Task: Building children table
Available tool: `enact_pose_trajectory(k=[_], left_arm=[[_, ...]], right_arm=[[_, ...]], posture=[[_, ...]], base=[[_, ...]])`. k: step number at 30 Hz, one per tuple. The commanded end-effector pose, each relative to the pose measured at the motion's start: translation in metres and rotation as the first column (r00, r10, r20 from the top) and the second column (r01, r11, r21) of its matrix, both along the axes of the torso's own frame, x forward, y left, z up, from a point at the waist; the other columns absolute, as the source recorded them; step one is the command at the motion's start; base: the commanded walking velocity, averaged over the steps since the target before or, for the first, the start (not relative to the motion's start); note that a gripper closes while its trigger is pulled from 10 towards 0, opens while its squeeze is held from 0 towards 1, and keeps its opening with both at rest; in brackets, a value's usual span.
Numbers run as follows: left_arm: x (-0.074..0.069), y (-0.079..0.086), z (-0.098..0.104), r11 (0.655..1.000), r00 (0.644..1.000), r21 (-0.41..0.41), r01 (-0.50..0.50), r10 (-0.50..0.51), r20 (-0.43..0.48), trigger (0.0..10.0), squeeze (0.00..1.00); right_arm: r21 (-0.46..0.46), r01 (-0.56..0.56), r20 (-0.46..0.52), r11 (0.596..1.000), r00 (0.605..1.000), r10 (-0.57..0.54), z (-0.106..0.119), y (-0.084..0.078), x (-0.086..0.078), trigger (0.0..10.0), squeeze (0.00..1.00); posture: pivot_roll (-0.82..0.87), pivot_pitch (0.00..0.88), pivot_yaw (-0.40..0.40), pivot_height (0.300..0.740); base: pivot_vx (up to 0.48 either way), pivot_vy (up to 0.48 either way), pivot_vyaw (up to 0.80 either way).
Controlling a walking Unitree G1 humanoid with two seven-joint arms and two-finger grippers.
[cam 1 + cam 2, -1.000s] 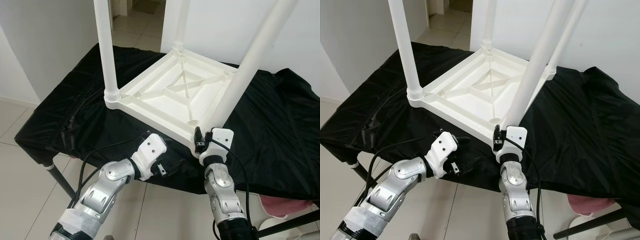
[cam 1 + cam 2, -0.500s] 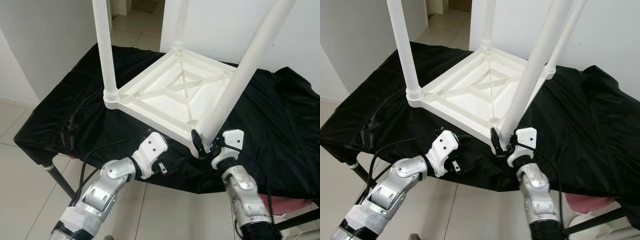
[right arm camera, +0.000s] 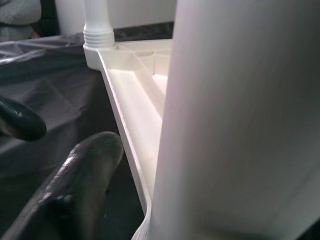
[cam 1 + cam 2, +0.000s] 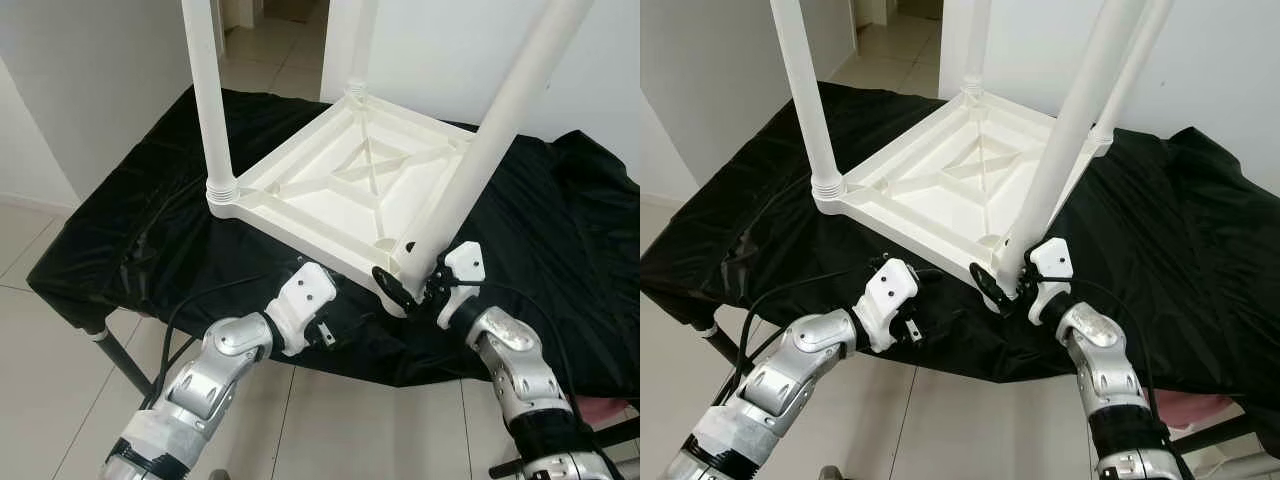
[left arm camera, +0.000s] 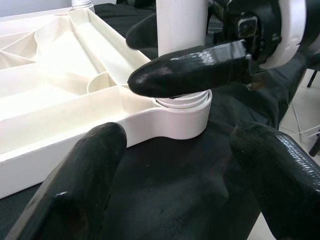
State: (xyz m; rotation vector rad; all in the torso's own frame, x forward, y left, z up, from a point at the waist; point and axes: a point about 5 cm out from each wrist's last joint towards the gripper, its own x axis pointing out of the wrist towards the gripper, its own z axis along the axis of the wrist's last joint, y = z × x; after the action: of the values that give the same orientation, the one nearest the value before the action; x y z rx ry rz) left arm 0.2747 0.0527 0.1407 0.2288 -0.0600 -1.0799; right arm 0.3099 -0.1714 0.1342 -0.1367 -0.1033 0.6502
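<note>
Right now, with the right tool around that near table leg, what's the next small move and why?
Probably twist the near leg further into its corner socket. The right tool clasps the leg's base just above the socket, while the left tool waits open above the black cloth beside that corner.

The upturned table top (image 4: 350,190) and its legs (image 4: 212,100) are seen in plain white plastic. A black cloth (image 4: 130,230) is spread beneath. Silver arms end in white wrist housings and black fingers (image 5: 190,70). The floor tiles (image 4: 40,350) appear pale beige; a pinkish object (image 4: 1170,405) is glimpsed, possibly fabric.
</note>
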Motion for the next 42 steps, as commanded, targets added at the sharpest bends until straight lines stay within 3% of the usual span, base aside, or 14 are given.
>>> enact_pose_trajectory(k=[1,2,15,16,23,25,29,32,35,37,38,39,41,42], left_arm=[[-0.001,-0.001,0.000,0.999,0.999,0.016,0.041,-0.041,0.001,10.0,0.00],[0.000,-0.001,0.000,0.999,0.999,0.015,0.040,-0.040,0.002,10.0,0.00],[0.002,-0.002,0.002,0.999,0.999,0.013,0.042,-0.042,0.007,10.0,0.00],[0.003,-0.003,0.002,0.999,0.999,0.013,0.044,-0.044,0.008,10.0,0.00],[0.002,-0.004,0.002,0.999,0.999,0.011,0.050,-0.050,0.005,10.0,0.00],[0.001,-0.005,0.001,0.999,0.999,0.013,0.053,-0.053,0.002,10.0,0.00],[0.001,-0.004,0.000,0.999,0.999,0.011,0.053,-0.053,-0.002,10.0,0.00],[0.000,-0.004,0.000,0.998,0.998,0.013,0.057,-0.057,-0.005,10.0,0.00],[0.000,-0.004,-0.001,0.998,0.998,0.014,0.058,-0.058,-0.007,10.0,0.00],[0.000,-0.005,-0.001,0.998,0.998,0.011,0.060,-0.060,-0.009,10.0,0.00],[0.000,-0.005,-0.001,0.998,0.998,0.011,0.060,-0.060,-0.009,10.0,0.00],[-0.001,-0.006,-0.001,0.998,0.998,0.012,0.066,-0.066,-0.011,10.0,0.00],[-0.001,-0.007,-0.001,0.997,0.997,0.012,0.070,-0.070,-0.012,10.0,0.00],[-0.001,-0.007,-0.001,0.997,0.997,0.012,0.070,-0.070,-0.012,10.0,0.00]], right_arm=[[-0.018,-0.020,-0.023,1.000,1.000,0.019,-0.007,0.000,0.000,2.0,0.00],[-0.024,-0.018,-0.029,1.000,0.999,0.018,-0.008,-0.001,-0.001,0.0,0.00],[-0.023,-0.030,-0.072,0.999,0.997,0.029,-0.018,-0.007,-0.002,0.0,0.00],[-0.009,-0.024,-0.076,1.000,0.997,0.023,-0.019,-0.006,-0.002,10.0,0.00],[0.045,0.063,-0.053,0.997,0.997,-0.060,-0.019,-0.008,-0.003,10.0,0.00],[0.100,0.224,-0.048,0.970,0.974,-0.220,-0.019,-0.015,-0.003,10.0,0.00],[0.125,0.261,-0.057,0.957,0.965,-0.256,-0.019,-0.015,-0.003,10.0,0.00],[0.146,0.368,-0.055,0.918,0.930,-0.364,-0.019,-0.015,-0.005,10.0,0.00],[0.218,0.482,-0.077,0.849,0.875,-0.477,-0.018,-0.015,-0.007,10.0,0.00],[0.244,0.596,-0.109,0.765,0.801,-0.589,-0.022,-0.011,-0.010,10.0,0.00],[0.244,0.596,-0.109,0.765,0.801,-0.589,-0.022,-0.011,-0.010,10.0,0.00],[0.223,0.699,-0.160,0.679,0.714,-0.682,-0.030,-0.003,-0.014,10.0,0.00],[0.188,0.776,-0.172,0.602,0.630,-0.757,-0.034,0.002,-0.016,10.0,0.00],[0.188,0.776,-0.172,0.602,0.630,-0.757,-0.034,0.002,-0.016,10.0,0.00]], posture=[[0.02,0.075,-0.045,0.740],[0.02,0.077,-0.046,0.740],[0.00,0.074,-0.038,0.740],[0.00,0.074,-0.035,0.740],[-0.01,0.078,-0.030,0.740],[-0.01,0.079,-0.029,0.740],[-0.01,0.082,-0.026,0.740],[-0.01,0.085,-0.027,0.740],[-0.01,0.085,-0.027,0.740],[-0.02,0.088,-0.025,0.740],[-0.02,0.088,-0.025,0.740],[-0.02,0.087,-0.023,0.740],[-0.02,0.084,-0.025,0.740],[-0.02,0.084,-0.025,0.740]], base=[[0.000,0.000,0.00],[0.000,0.000,0.00],[0.000,0.000,0.00],[0.000,0.000,0.00],[0.000,0.000,0.00],[0.000,0.000,0.00],[0.000,0.000,0.00],[0.000,0.000,0.00],[0.000,0.000,0.00],[0.000,0.000,0.00],[0.000,0.000,0.00],[0.000,0.000,0.00],[0.000,0.000,0.00],[0.000,0.000,0.00]])
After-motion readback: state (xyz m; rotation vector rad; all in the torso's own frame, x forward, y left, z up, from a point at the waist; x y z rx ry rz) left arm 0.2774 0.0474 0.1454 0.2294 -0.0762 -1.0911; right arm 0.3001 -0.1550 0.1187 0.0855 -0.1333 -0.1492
